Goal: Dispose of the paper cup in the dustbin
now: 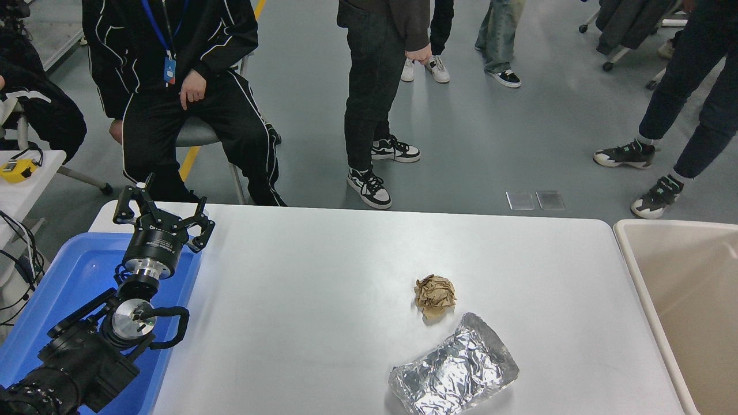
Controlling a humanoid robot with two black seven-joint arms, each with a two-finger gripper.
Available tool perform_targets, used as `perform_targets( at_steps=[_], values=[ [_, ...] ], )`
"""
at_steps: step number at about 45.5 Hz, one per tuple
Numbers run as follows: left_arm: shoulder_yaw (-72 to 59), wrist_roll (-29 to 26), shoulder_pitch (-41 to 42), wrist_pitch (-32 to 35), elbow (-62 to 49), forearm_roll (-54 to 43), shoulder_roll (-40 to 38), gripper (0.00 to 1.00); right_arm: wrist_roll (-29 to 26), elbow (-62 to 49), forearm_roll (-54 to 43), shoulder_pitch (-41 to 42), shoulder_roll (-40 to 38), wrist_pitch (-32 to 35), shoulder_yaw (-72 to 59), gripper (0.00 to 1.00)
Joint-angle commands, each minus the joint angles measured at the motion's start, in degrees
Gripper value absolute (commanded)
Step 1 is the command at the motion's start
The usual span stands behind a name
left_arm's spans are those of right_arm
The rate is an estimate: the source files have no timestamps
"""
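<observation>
The beige dustbin (631, 253) stands against the table's right edge, cut off by the picture's right side; what shows of its tan inside is bare. The paper cup is out of view. My right gripper is out of view too. My left gripper (161, 208) is parked at the lower left over the blue tub, open and empty.
A crumpled brown paper ball (435, 294) and a silver foil packet (454, 373) lie right of the table's middle. A bright blue tub (69, 276) sits at the left edge. A person sits and others stand beyond the far side.
</observation>
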Motion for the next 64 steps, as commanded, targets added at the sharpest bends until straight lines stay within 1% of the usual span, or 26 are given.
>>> perform_targets(
  at_steps=[1,13,20,28,40,46,49,55,57,64],
  values=[
    [-0.01,0.00,0.01,0.00,0.00,0.00,0.08,1.00,-0.01,10.11,0.11,5.52,-2.08,-0.22,13.48,0.99],
    [-0.01,0.00,0.01,0.00,0.00,0.00,-0.01,1.00,0.17,23.03,0.11,5.61,-2.79,-0.05,26.31,0.99],
    [-0.01,0.00,0.01,0.00,0.00,0.00,-0.01,1.00,0.17,28.83,0.11,4.30,-2.70,0.39,32.99,0.99],
    [-0.01,0.00,0.01,0.00,0.00,0.00,-0.01,1.00,0.25,35.69,0.11,0.08,-0.59,0.30,40.99,0.99],
    [0.08,0.00,0.01,0.00,0.00,0.00,0.08,1.00,0.34,36.40,0.11,-8.09,6.08,0.48,53.12,0.99],
    [-0.01,0.00,0.01,0.00,0.00,0.00,-0.01,1.00,0.43,38.15,0.03,-13.89,9.86,0.74,57.52,0.99],
    [-0.01,0.00,0.01,0.00,0.00,0.00,-0.01,1.00,1.57,39.82,0.03,-16.44,11.27,0.83,58.58,0.99],
    [-0.01,0.00,0.01,0.00,0.00,0.00,-0.01,1.00,7.89,41.93,-0.06,-20.31,13.65,0.83,59.90,0.99],
    [-0.01,0.00,0.01,0.00,0.00,0.00,-0.01,1.00,9.13,42.20,-0.06,-21.19,14.17,0.83,59.90,0.99],
    [-0.01,0.00,0.01,0.00,0.00,0.00,-0.01,1.00,9.75,42.11,-0.06,-22.69,14.62,0.83,59.81,0.99]
  ],
)
